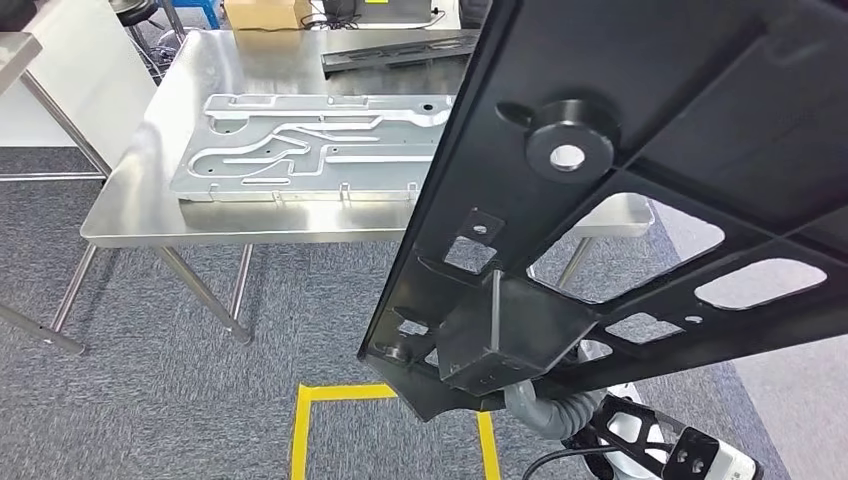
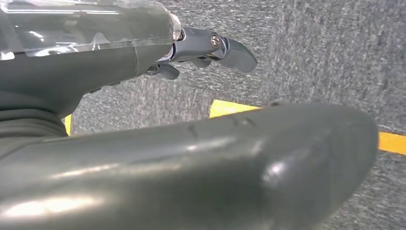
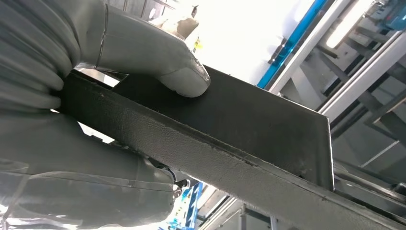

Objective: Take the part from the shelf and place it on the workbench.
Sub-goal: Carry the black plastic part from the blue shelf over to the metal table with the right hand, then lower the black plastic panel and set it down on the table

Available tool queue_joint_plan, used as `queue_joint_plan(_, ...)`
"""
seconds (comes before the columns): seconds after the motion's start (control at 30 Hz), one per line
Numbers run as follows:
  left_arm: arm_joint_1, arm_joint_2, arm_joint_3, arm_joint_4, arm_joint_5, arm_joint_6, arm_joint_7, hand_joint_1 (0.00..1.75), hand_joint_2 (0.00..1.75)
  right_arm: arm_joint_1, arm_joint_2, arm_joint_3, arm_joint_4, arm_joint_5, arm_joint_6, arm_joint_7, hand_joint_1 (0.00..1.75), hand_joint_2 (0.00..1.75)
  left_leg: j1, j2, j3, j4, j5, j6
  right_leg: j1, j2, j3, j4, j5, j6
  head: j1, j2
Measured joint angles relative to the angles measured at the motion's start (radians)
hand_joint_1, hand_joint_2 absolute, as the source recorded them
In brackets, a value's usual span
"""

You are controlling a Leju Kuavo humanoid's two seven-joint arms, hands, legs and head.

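1. Part (image 1: 640, 200): black flat frame with cut-outs and a round boss, carried in the air. In the head view it fills the right half, tilted on edge, its long axis running from low centre up toward the upper right. Its lower end hangs above the carpet, near the yellow floor tape (image 1: 340, 395).
2. Right hand (image 3: 95, 120): clamped on the part. In the right wrist view the thumb presses on the flat face and the fingers wrap beneath the edge. This is the only hand on the part.
3. Left hand (image 2: 201, 48): holds nothing. It hangs above carpet and yellow tape, fingers partly curled; how far they are spread I cannot tell.
4. Workbench (image 1: 130, 215): steel table ahead and to the left of the part, apart from it. It already bears a silver plate (image 1: 310, 145) and a dark part (image 1: 400, 52) further back.
5. Judgement: the carry stage. The placing move must take the part forward and left, and flatten its tilt.
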Motion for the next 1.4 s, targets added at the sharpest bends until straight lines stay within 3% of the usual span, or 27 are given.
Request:
queue_joint_plan(0.03, 0.001, 0.000, 0.000, 0.000, 0.000, 0.000, -0.001, 0.00, 0.00, 0.000, 0.001, -0.001, 0.000, 0.001, 0.002, 0.000, 1.75, 1.75, 0.000, -0.001, 0.016, 0.000, -0.012, -0.002, 0.000, 0.000, 0.002, -0.047, 0.035, -0.002, 0.000, 0.000)
queue_joint_plan(0.1, 0.002, -0.001, 0.000, 0.000, 0.000, 0.000, -0.002, 0.00, 0.00, 0.001, 0.003, -0.005, 0.000, 0.002, 0.006, 0.000, 1.75, 1.75, -0.001, -0.003, 0.044, 0.000, -0.035, -0.009, 0.004, 0.000, 0.019, -0.169, 0.147, -0.012, 0.000, 0.000)
queue_joint_plan(0.17, 0.001, -0.003, 0.000, 0.000, -0.002, -0.001, -0.002, 0.00, 0.00, 0.004, 0.005, -0.011, -0.002, 0.002, 0.009, 0.000, 1.75, 1.75, -0.002, -0.005, 0.057, -0.003, -0.050, -0.020, 0.011, 0.001, 0.026, -0.234, 0.215, -0.026, 0.000, 0.000)
queue_joint_plan(0.23, 0.000, -0.004, 0.000, 0.000, -0.003, -0.001, 0.000, 0.00, 0.00, 0.006, 0.008, -0.017, -0.006, 0.000, 0.012, 0.000, 1.75, 1.75, -0.004, -0.006, 0.064, 0.000, -0.049, -0.034, 0.011, 0.003, 0.036, -0.247, 0.216, -0.040, 0.001, 0.000)
queue_joint_plan(0.3, -0.001, -0.004, 0.000, 0.000, -0.003, 0.000, 0.003, 0.00, 0.00, 0.004, 0.011, -0.021, -0.010, -0.003, 0.019, 0.000, 1.75, 1.75, -0.003, -0.004, 0.049, 0.046, -0.042, -0.044, 0.007, 0.002, 0.062, -0.261, 0.210, -0.052, 0.001, 0.000)
queue_joint_plan(0.37, -0.004, -0.005, 0.000, 0.000, -0.003, 0.002, 0.004, 0.00, 0.00, 0.003, 0.015, -0.022, -0.011, -0.006, 0.026, 0.000, 1.75, 1.75, 0.000, 0.000, -0.014, 0.154, -0.068, -0.052, 0.004, 0.000, 0.089, -0.270, 0.195, -0.061, 0.001, 0.000)
queue_joint_plan(0.43, -0.002, -0.005, 0.000, 0.000, -0.002, 0.003, 0.004, 0.00, 0.00, 0.002, 0.018, -0.023, -0.011, -0.009, 0.032, 0.000, 1.75, 1.75, 0.003, 0.002, -0.096, 0.261, -0.124, -0.060, 0.004, 0.000, 0.109, -0.270, 0.176, -0.063, 0.001, 0.000)
queue_joint_plan(0.47, -0.001, -0.005, 0.000, 0.000, -0.002, 0.004, 0.004, 0.00, 0.00, 0.002, 0.019, -0.023, -0.011, -0.010, 0.035, 0.000, 1.75, 1.75, 0.004, 0.002, -0.124, 0.283, -0.142, -0.064, 0.004, 0.001, 0.120, -0.270, 0.167, -0.063, 0.001, 0.000)
queue_joint_plan(0.5, 0.001, -0.005, 0.000, 0.000, -0.001, 0.004, 0.004, 0.00, 0.00, 0.002, 0.020, -0.024, -0.011, -0.012, 0.038, 0.000, 1.75, 1.75, 0.005, 0.002, -0.137, 0.274, -0.138, -0.064, 0.004, 0.002, 0.133, -0.270, 0.157, -0.062, 0.001, 0.000)
queue_joint_plan(0.53, 0.002, -0.005, 0.001, 0.000, 0.000, 0.004, 0.004, 0.00, 0.00, 0.001, 0.021, -0.025, -0.011, -0.013, 0.040, 0.000, 1.75, 1.75, 0.005, 0.003, -0.135, 0.232, -0.109, -0.063, 0.004, 0.003, 0.147, -0.270, 0.146, -0.061, 0.001, 0.000)
queue_joint_plan(0.6, 0.004, -0.004, 0.002, 0.000, 0.003, 0.004, 0.003, 0.00, 0.00, 0.000, 0.022, -0.027, -0.011, -0.015, 0.042, 0.000, 1.75, 1.75, 0.004, 0.004, -0.109, 0.102, -0.003, -0.054, 0.005, 0.003, 0.176, -0.269, 0.123, -0.055, 0.001, 0.000)
queue_joint_plan(0.67, 0.005, -0.004, 0.004, 0.000, 0.005, 0.006, 0.002, 0.00, 0.00, -0.003, 0.022, -0.028, -0.010, -0.016, 0.045, 0.000, 1.75, 1.75, -0.001, 0.005, -0.093, 0.024, 0.059, -0.042, 0.007, 0.004, 0.188, -0.270, 0.106, -0.044, 0.001, 0.000)
queue_joint_plan(0.77, 0.006, -0.003, 0.005, 0.000, 0.006, 0.008, 0.001, 0.00, 0.00, -0.011, 0.022, -0.029, -0.009, -0.020, 0.045, 0.000, 1.75, 1.75, -0.003, 0.003, -0.078, 0.006, 0.063, -0.023, 0.007, 0.006, 0.190, -0.254, 0.105, -0.027, 0.001, 0.000)
queue_joint_plan(0.83, 0.005, -0.003, 0.005, 0.000, 0.007, 0.008, 0.000, 0.00, 0.00, -0.018, 0.022, -0.030, -0.010, -0.023, 0.042, -0.001, 1.75, 1.75, 0.000, 0.002, -0.055, -0.005, 0.055, -0.011, 0.005, 0.004, 0.159, -0.186, 0.102, -0.019, 0.001, 0.000)
queue_joint_plan(0.93, 0.003, -0.002, 0.007, 0.000, 0.008, 0.008, 0.000, 0.00, 0.00, -0.021, 0.022, -0.030, -0.011, -0.026, 0.035, -0.001, 1.75, 1.75, 0.000, 0.002, -0.031, -0.009, 0.034, -0.002, 0.002, 0.003, 0.037, -0.015, 0.036, -0.005, 0.002, 0.000)
queue_joint_plan(0.97, 0.003, -0.002, 0.008, 0.000, 0.008, 0.008, 0.000, 0.00, 0.00, -0.021, 0.022, -0.030, -0.011, -0.026, 0.031, 0.000, 1.75, 1.75, -0.001, 0.001, -0.022, -0.009, 0.026, -0.002, 0.002, 0.003, 0.003, 0.016, 0.018, -0.004, 0.002, 0.000)
queue_joint_plan(1.0, 0.004, -0.002, 0.010, 0.000, 0.009, 0.008, 0.001, 0.00, 0.00, -0.020, 0.022, -0.030, -0.012, -0.025, 0.026, 0.000, 1.75, 1.75, -0.002, 0.001, -0.011, -0.009, 0.017, -0.002, 0.002, 0.003, -0.016, 0.017, 0.018, -0.005, 0.002, 0.000)
queue_joint_plan(1.03, 0.004, -0.002, 0.012, 0.000, 0.011, 0.008, 0.001, 0.00, 0.00, -0.020, 0.022, -0.031, -0.015, -0.022, 0.017, 0.000, 1.75, 1.75, -0.002, 0.001, 0.002, -0.009, 0.008, -0.003, 0.002, 0.003, -0.017, -0.015, 0.044, -0.008, 0.002, 0.000)
queue_joint_plan(1.1, 0.004, -0.003, 0.017, 0.000, 0.014, 0.011, 0.001, 0.00, 0.00, -0.021, 0.022, -0.032, -0.026, -0.009, -0.010, 0.000, 1.75, 1.75, -0.005, 0.000, 0.027, -0.009, -0.010, -0.006, 0.008, 0.003, 0.011, -0.143, 0.149, -0.023, 0.002, 0.000)
queue_joint_plan(1.17, 0.003, -0.005, 0.020, 0.000, 0.015, 0.014, -0.003, 0.00, 0.00, -0.030, 0.022, -0.038, -0.036, 0.024, -0.069, 0.000, 1.75, 1.75, -0.006, -0.001, 0.036, -0.010, -0.024, -0.015, 0.015, 0.002, 0.031, -0.237, 0.224, -0.039, 0.002, 0.000)
queue_joint_plan(1.2, 0.003, -0.006, 0.021, 0.000, 0.014, 0.015, -0.006, 0.00, 0.00, -0.043, 0.021, -0.044, -0.036, 0.047, -0.108, 0.001, 1.75, 1.75, -0.006, 0.000, 0.036, -0.008, -0.026, -0.021, 0.018, 0.004, 0.031, -0.253, 0.237, -0.045, 0.003, 0.000)
queue_joint_plan(1.3, 0.000, -0.006, 0.022, 0.000, 0.012, 0.014, -0.014, 0.00, 0.00, -0.124, 0.017, -0.070, 0.004, 0.143, -0.226, 0.008, 1.75, 1.75, -0.005, 0.003, 0.035, 0.012, -0.032, -0.038, 0.015, 0.008, 0.045, -0.268, 0.236, -0.058, 0.003, 0.000)
queue_joint_plan(1.33, -0.003, -0.006, 0.022, 0.000, 0.009, 0.011, -0.018, 0.00, 0.00, -0.163, 0.014, -0.081, 0.032, 0.191, -0.267, 0.019, 1.75, 1.75, -0.004, 0.003, 0.022, 0.042, -0.045, -0.042, 0.011, 0.008, 0.053, -0.273, 0.234, -0.062, 0.003, 0.000)
queue_joint_plan(1.4, -0.007, -0.004, 0.022, 0.000, 0.002, -0.001, -0.026, 0.00, 0.00, -0.245, 0.005, -0.098, 0.106, 0.294, -0.354, 0.058, 1.75, 1.75, 0.000, 0.003, -0.040, 0.155, -0.094, -0.049, 0.007, 0.007, 0.063, -0.278, 0.231, -0.068, 0.003, 0.000)
